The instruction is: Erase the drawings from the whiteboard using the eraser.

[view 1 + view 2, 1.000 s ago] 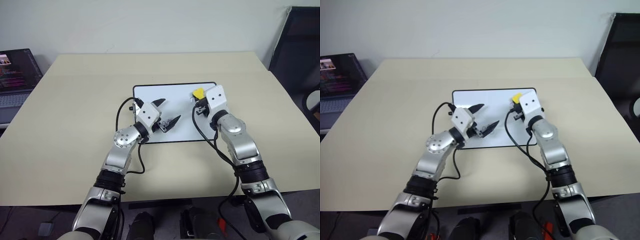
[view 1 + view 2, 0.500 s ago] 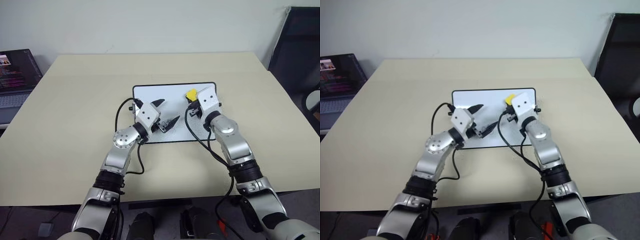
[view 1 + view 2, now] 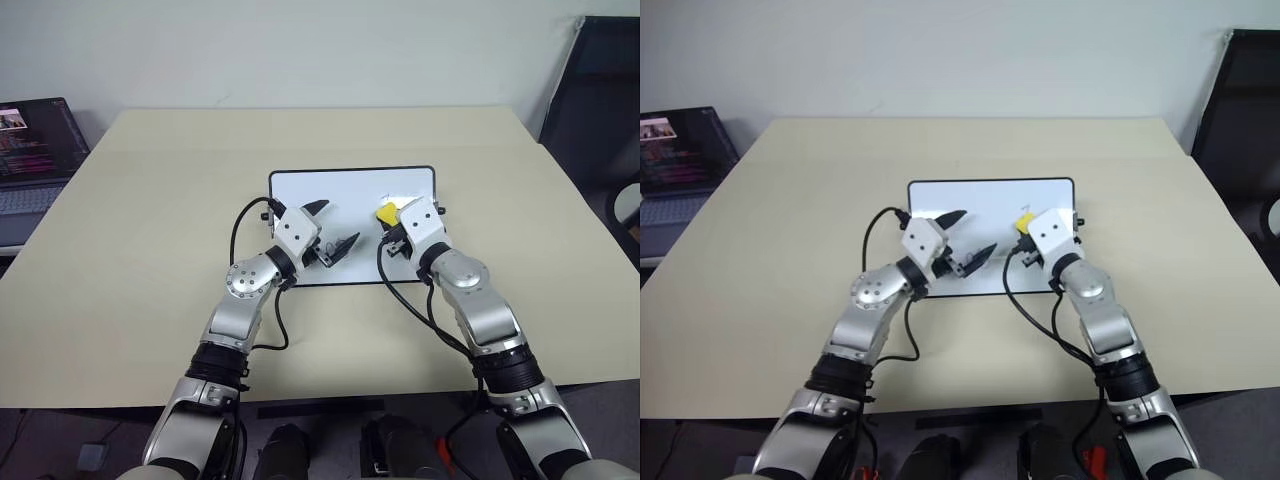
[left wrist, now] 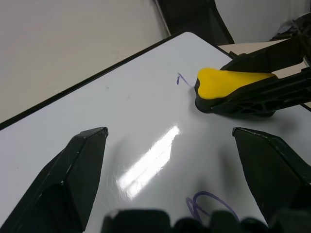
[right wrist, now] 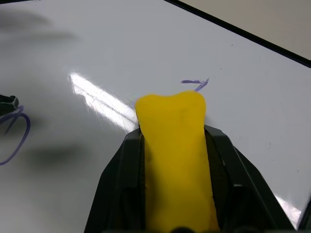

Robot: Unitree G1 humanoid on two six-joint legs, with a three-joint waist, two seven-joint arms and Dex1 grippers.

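Two pincers over whiteboard point(image 3: 340, 190) on counter point(image 3: 150, 250), right pincer point(image 3: 388, 216) clamped on yellow eraser point(image 5: 177, 160) beside blue mark point(image 5: 195, 84), left pincer point(image 3: 330, 227) spread wide, empty, blue loop point(image 4: 209, 203) beneath.

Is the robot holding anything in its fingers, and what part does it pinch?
The right gripper pinches the yellow eraser by its long sides. The left gripper is open, holding nothing.

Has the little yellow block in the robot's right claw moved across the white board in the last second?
Yes. The yellow block eraser, shut in the right gripper, has slid from the glossy whiteboard's far edge toward the near edge, closer to the robot.
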